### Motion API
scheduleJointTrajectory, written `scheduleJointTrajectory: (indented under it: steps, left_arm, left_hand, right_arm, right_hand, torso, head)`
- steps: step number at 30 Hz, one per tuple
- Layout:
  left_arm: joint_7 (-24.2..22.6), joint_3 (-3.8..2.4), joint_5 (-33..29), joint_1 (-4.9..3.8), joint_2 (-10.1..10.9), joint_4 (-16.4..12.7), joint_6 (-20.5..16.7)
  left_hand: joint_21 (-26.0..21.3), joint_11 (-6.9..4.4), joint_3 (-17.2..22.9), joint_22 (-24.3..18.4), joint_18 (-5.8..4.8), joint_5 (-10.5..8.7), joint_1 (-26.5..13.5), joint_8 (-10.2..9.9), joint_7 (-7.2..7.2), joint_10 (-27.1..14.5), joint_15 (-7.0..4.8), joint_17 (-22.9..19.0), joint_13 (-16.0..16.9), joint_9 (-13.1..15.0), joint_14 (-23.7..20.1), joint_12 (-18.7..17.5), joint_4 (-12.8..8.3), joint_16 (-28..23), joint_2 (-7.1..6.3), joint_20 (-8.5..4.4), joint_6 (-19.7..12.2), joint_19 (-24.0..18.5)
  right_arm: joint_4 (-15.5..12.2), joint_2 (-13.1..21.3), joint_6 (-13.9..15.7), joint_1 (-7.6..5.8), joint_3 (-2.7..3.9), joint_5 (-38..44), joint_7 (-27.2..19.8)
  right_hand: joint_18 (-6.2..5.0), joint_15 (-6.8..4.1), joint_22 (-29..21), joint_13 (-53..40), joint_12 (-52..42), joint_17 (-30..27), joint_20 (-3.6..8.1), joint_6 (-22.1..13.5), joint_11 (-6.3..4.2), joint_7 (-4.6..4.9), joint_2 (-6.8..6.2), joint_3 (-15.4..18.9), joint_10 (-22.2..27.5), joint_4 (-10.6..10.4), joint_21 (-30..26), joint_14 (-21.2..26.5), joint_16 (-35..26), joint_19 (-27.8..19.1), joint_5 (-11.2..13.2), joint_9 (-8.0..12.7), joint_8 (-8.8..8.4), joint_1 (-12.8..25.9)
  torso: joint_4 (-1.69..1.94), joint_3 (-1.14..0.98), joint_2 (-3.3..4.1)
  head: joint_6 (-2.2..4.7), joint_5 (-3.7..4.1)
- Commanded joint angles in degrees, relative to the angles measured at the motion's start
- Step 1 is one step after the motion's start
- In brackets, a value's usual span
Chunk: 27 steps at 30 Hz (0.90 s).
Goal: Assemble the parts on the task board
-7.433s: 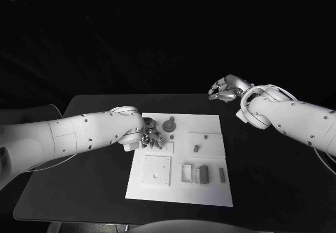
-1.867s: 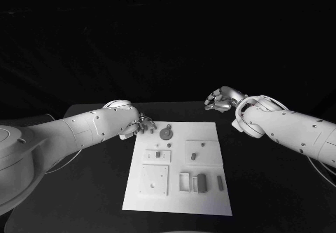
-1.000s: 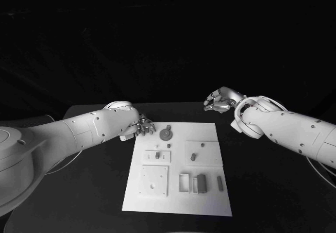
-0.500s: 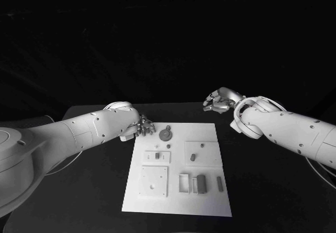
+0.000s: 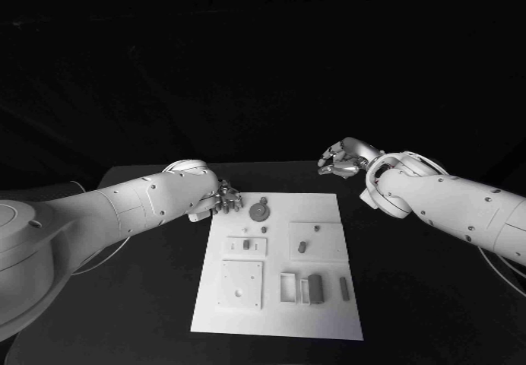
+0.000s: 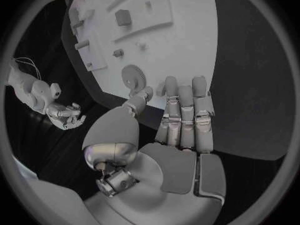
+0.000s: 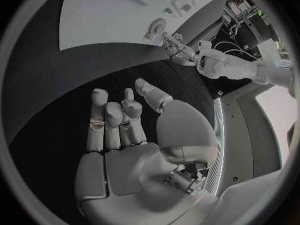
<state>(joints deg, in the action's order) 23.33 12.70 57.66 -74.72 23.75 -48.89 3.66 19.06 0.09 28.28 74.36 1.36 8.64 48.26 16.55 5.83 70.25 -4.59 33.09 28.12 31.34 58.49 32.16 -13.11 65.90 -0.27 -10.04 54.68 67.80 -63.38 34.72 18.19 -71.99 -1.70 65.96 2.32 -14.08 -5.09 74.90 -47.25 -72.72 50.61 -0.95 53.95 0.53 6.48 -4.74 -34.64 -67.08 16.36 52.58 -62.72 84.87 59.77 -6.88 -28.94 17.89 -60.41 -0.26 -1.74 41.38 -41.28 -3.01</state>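
On the task board, perhaps nine parts.

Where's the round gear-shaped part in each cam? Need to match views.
Head view: the gear part lies at the task board's far end, just right of the left hand.
Left wrist view: the gear part lies near the board's edge, just beyond the left hand's fingertips.
Right wrist view: the gear part lies near the board's edge, close to the left hand.
Shared landmark: the left hand beside the gear.
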Motion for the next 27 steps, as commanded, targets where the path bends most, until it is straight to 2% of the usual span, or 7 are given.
scheduleJointTrajectory:
  steps: [1, 8, 14, 18, 27]
  left_arm:
    - [-1.0, -0.03, -0.3, 0.00, -0.3, 0.0, -0.8]
    - [-1.0, -0.03, -0.3, 0.00, -0.3, 0.0, -0.4]
    - [-1.1, -0.03, -1.1, 0.01, -0.3, 0.1, -1.8]
    - [-1.1, -0.04, -1.7, 0.01, -0.1, 0.3, -2.3]
    - [-1.1, -0.05, -2.9, 0.01, 0.1, 0.3, -3.9]
  left_hand:
    - [0.0, -0.11, 0.0, 0.1, 0.86, -0.39, 0.7, 0.5, 0.30, 0.5, -0.02, -0.1, -0.1, 0.0, 0.6, 0.1, -0.5, 0.4, -0.18, -0.04, 2.8, 0.5]
    - [0.0, -0.33, 0.4, 0.4, 0.85, -0.53, 2.9, 0.8, 0.07, 1.1, -0.17, -0.2, -0.4, 0.0, 1.1, -0.1, -1.3, 0.6, 0.37, -0.16, 3.5, 1.0]
    - [0.2, -0.76, 0.9, 0.7, 0.81, -0.36, 5.7, 1.7, -0.47, 2.0, -0.38, -0.4, -0.8, 0.5, 1.7, -0.4, -2.4, 0.8, 1.15, -0.34, 5.0, 1.7]
    - [0.6, -1.46, 2.2, 1.1, 0.84, -0.39, 7.4, 2.6, -1.22, 3.7, -0.87, -0.3, -0.8, 1.4, 3.0, -0.2, -1.5, 1.5, 1.33, -0.74, 6.6, 3.1]
    - [1.1, -1.87, 2.6, 1.6, 0.83, -0.29, 8.3, 3.0, -1.62, 4.7, -1.26, 0.0, -0.7, 2.1, 3.8, 0.1, -1.6, 2.1, 1.40, -1.10, 7.3, 4.0]
  right_arm:
    - [-0.1, -0.1, -0.7, 0.02, 0.02, 0.3, -0.4]
    - [-0.1, -0.1, -0.7, 0.02, 0.02, 0.3, -0.4]
    - [-0.1, -0.1, -0.7, 0.02, 0.02, 0.3, -0.4]
    - [0.0, -0.1, -0.6, 0.02, 0.02, 0.3, -0.4]
    - [0.0, -0.1, -0.7, 0.02, 0.02, 0.3, -0.4]
  right_hand:
    - [-0.92, -0.41, 0.8, -0.1, 0.3, -0.1, -0.19, -0.1, -0.11, 0.39, -0.06, -0.1, 0.4, 0.0, -0.4, 0.1, -0.2, 0.1, -0.3, -0.1, -0.23, 0.3]
    - [-0.92, -0.40, 0.8, -0.1, 0.3, -0.1, -0.20, -0.1, -0.11, 0.39, -0.06, -0.1, 0.4, 0.0, -0.4, 0.1, -0.2, 0.1, -0.3, -0.1, -0.24, 0.3]
    - [-0.92, -0.40, 0.8, -0.1, 0.3, -0.1, -0.20, -0.1, -0.11, 0.39, -0.07, -0.1, 0.4, 0.0, -0.4, 0.1, -0.2, 0.1, -0.3, -0.1, -0.25, 0.4]
    - [-0.92, -0.40, 0.8, -0.1, 0.3, -0.1, -0.20, -0.1, -0.11, 0.40, -0.08, -0.1, 0.4, 0.0, -0.4, 0.1, -0.2, 0.1, -0.3, -0.1, -0.25, 0.4]
    - [-0.92, -0.40, 0.8, -0.1, 0.3, -0.1, -0.21, -0.1, -0.10, 0.40, -0.07, -0.1, 0.4, 0.0, -0.4, 0.1, -0.2, 0.1, -0.2, -0.1, -0.26, 0.4]
  torso:
    - [-0.01, -0.03, -0.01]
    - [0.00, -0.06, 0.01]
    - [-0.01, -0.04, 0.01]
    - [-0.01, -0.01, 0.00]
    - [0.01, -0.01, 0.02]
  head:
    - [0.05, 0.09]
    - [0.01, 0.02]
    - [-0.01, 0.03]
    - [-0.06, 0.08]
    - [-0.11, 0.03]
